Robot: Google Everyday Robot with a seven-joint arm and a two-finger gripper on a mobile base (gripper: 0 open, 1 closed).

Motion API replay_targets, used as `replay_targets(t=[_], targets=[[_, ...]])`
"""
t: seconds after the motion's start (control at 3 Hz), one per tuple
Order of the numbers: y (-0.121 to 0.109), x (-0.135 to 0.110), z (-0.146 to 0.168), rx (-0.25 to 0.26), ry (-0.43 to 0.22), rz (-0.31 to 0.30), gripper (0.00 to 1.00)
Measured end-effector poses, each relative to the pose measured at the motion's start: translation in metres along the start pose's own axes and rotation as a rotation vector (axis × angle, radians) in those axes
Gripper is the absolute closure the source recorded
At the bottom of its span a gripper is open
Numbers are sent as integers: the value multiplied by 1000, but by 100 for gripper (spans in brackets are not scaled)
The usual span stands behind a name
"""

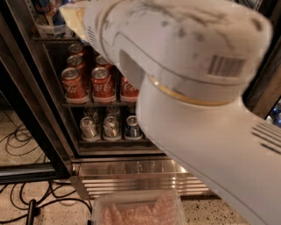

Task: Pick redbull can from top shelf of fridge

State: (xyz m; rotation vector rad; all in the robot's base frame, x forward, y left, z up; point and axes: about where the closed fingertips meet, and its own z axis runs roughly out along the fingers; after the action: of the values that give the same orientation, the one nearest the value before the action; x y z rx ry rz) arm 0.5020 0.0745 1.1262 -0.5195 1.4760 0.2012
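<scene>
Behind the arm [189, 110], tool seemingly hidden.

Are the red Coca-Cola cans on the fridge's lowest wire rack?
No, the red Coca-Cola cans sit one level above the lowest rack, which holds silver-topped cans; the gripper is out of view.

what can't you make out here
- gripper: out of sight in the camera view, hidden past the white arm.
- redbull can: cut off by the top edge.
- top shelf: mostly above the frame.
- fridge, right side: behind the white arm.
</scene>
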Motion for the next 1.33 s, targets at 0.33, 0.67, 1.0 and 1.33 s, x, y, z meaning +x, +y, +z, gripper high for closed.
replay_targets(t=[0.33, 0.67, 1.0, 1.33], targets=[[-21, 11, -33, 23, 22, -35, 100], [-14, -2, -35, 22, 7, -68, 100], [-15, 14, -38, 25, 33, -50, 100], [-16, 65, -53, 12, 105, 67, 100]])
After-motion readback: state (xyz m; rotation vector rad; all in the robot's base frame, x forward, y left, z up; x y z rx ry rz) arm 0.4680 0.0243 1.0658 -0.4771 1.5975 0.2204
